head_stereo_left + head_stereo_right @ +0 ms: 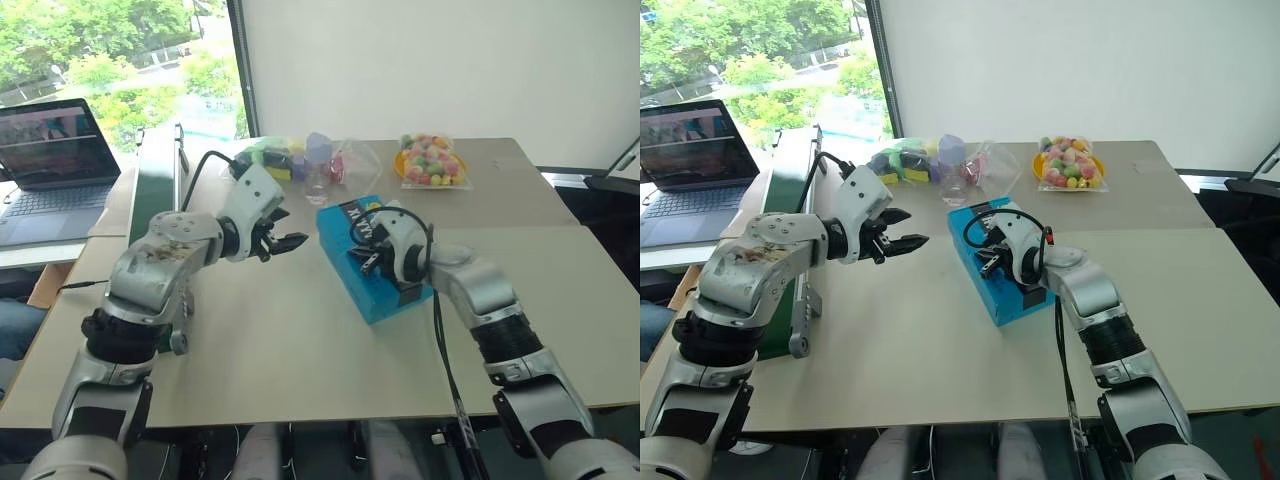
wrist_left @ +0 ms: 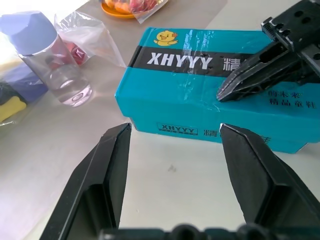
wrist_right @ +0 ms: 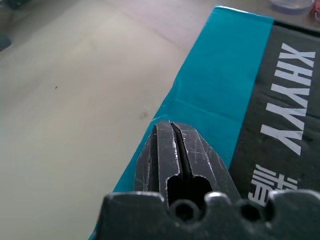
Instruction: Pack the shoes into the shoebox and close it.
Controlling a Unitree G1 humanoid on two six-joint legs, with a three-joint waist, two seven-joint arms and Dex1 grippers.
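Nearest you, your right gripper (image 1: 366, 262) has its two black fingers pressed shut with nothing between them, tips resting on the lid of the bright blue cardboard shoebox (image 1: 372, 292) near its left-hand edge. The box lies closed in the middle of the pale tan tabletop (image 1: 280, 350), dark band of white lettering facing up. No grey sneakers show on the table, so my reading is that they are already inside and you are on the last step: pressing the lid flat.

Your left gripper (image 1: 283, 241) hangs just left of the box, fingers spread and empty, pointing at the box's side but apart from it.

Next, I would push down along that left lid edge until it seats, and bring the left gripper against the side wall to steady the box if it slides. The cardboard is light and may skid on the smooth table.

Beyond the box stand a clear plastic bottle with a lilac cap (image 1: 952, 170), crumpled clear bags, and a yellow dish of coloured sweets (image 1: 430, 162). A long dark green case (image 1: 155, 190) and an open laptop (image 1: 52, 165) sit far left.
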